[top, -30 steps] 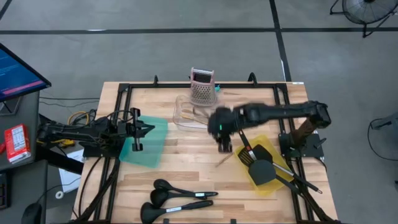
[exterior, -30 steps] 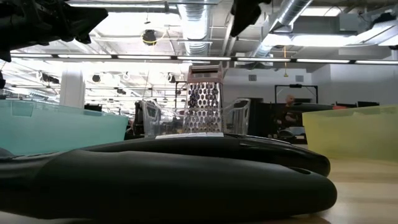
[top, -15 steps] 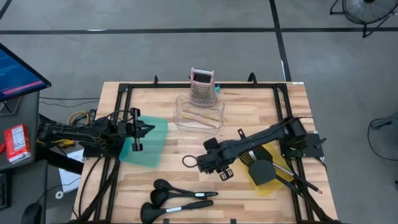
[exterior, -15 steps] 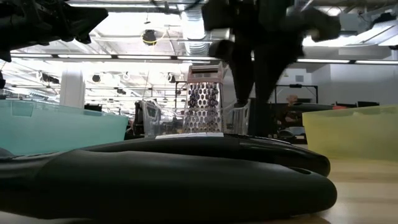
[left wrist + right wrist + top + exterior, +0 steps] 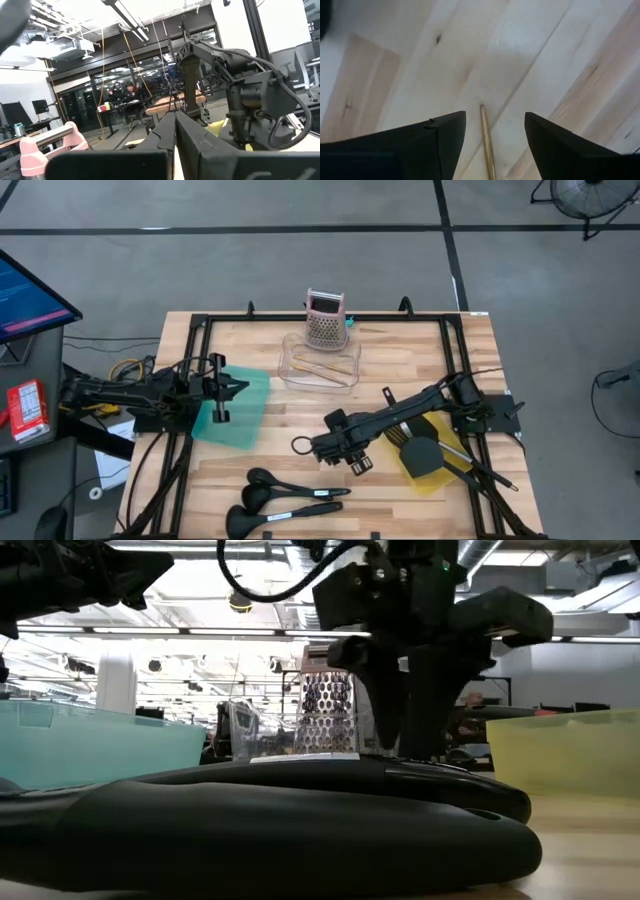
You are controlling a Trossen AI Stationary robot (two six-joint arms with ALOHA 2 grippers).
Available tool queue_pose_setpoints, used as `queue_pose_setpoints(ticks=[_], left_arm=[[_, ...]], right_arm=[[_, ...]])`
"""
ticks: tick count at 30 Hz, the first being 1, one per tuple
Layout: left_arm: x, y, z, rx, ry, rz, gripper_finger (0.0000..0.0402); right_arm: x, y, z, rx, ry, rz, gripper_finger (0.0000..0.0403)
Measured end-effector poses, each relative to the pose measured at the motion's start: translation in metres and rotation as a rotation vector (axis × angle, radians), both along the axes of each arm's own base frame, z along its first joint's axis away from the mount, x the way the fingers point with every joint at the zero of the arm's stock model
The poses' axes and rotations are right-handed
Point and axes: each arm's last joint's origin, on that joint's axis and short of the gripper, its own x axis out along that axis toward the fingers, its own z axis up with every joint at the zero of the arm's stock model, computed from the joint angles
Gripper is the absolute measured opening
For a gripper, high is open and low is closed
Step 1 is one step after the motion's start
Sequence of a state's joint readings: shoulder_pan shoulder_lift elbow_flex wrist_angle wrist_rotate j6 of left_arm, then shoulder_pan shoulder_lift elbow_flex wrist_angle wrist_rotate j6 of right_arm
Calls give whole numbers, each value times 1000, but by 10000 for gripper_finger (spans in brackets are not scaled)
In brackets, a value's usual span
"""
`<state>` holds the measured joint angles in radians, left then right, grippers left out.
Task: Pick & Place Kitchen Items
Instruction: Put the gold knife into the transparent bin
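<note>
My right gripper (image 5: 345, 452) is open and points down at the table's middle, low over the wood. Its two fingers stand on either side of a thin golden stick (image 5: 487, 147) that lies flat on the table, and they do not touch it. The low view shows the same gripper (image 5: 405, 730) behind the black utensils (image 5: 300, 810). Three black long-handled ladles and spoons (image 5: 285, 498) lie near the table's front edge. My left gripper (image 5: 225, 390) is shut and waits above the teal bin (image 5: 240, 415) at the left.
A yellow bin (image 5: 425, 470) at the right holds black turners (image 5: 418, 442). A clear bin (image 5: 320, 368) with pale sticks stands at the far middle, and the pink grater (image 5: 325, 320) stands in it, at its far side. A black frame (image 5: 200, 330) rims the table.
My right gripper has swung from near the clear bin toward the table's near edge and come down until its open fingers stand low over the golden stick. In the last half second it has only settled slightly lower.
</note>
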<state>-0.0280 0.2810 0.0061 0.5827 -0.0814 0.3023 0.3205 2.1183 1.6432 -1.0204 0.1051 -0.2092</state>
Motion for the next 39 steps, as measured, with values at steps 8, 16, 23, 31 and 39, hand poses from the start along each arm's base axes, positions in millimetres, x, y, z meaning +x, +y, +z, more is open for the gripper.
queue_pose_setpoints(ticks=[8,16,23,31,39], left_arm=[[0,0,0,0,2,0,2],[1,0,-1,0,13,0,2],[1,0,-1,0,13,0,2],[1,0,-1,0,13,0,2],[1,0,-1,0,13,0,2]], right_arm=[[3,-4,-18,15,47,-39,192],[-11,-9,-45,15,72,-94,188],[-11,-8,-47,18,75,-89,66],[-8,-9,-48,22,45,-92,27],[7,-11,-30,-34,-81,-77,12]])
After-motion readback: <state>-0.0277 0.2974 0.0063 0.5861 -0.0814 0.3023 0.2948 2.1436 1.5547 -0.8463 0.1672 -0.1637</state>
